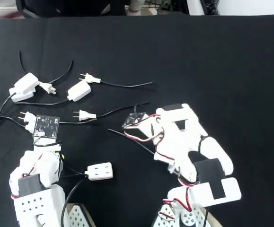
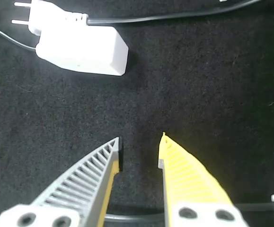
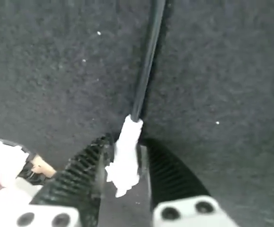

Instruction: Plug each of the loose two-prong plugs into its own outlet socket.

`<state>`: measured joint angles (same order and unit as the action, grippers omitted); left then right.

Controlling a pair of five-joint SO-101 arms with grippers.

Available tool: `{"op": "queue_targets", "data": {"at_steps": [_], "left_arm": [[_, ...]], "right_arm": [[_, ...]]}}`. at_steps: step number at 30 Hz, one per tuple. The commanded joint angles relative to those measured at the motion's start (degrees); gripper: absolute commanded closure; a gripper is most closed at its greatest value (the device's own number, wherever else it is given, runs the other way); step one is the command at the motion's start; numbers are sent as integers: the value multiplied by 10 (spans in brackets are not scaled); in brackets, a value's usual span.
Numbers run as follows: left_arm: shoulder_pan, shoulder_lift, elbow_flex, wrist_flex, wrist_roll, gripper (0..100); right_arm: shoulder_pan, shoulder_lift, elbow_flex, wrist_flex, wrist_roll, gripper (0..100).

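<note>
1. Pinching a white held plug by its body, the right tool has both fingers pressed against it. The plug's black cord runs away over the worktop.
2. The right arm rises from the near edge, right of centre. Its wrist leans in toward the worktop's middle.
3. Just beside that wrist, toward the left edge, lies the middle plug, loose.
4. The edge plug lies near the left edge, its prongs toward that edge.
5. The far plug lies farther toward the far edge, just beside a white socket, unplugged.
6. A fourth plug lies against the left socket near the left edge, its prongs free.
7. The near socket sits close to the near edge, between the two arms.
8. The left tool is only slightly open above bare worktop. A white block lies beyond its tips, and a pronged plug touches the block with its prongs pointing away from it.
</note>
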<state>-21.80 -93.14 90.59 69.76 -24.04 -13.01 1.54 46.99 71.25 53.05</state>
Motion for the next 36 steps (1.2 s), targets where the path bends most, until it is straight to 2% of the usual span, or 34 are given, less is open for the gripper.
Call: {"op": "queue_targets", "data": {"at_steps": [1,6,10,14,19,23,30,36], "left_arm": [[-7,-2,-5,4,-1,859],[-7,-2,-5,4,-1,859],[-7,-2,-5,4,-1,859],[-7,-2,-5,4,-1,859],[-7,-2,-5,4,-2,859],[-7,-2,-6,4,-2,859],[-7,-2,-6,4,-2,859],[-7,-2,-6,4,-2,859]], "right_arm": [[-61,3,51,3,-40,986],[-120,3,16,55,-99,987],[-121,2,-70,129,-152,987],[-115,7,-133,165,-159,987],[-81,34,-140,160,-159,987],[-42,87,-156,116,-158,987],[60,158,-303,101,-149,987],[139,199,-378,65,-239,987]]}}
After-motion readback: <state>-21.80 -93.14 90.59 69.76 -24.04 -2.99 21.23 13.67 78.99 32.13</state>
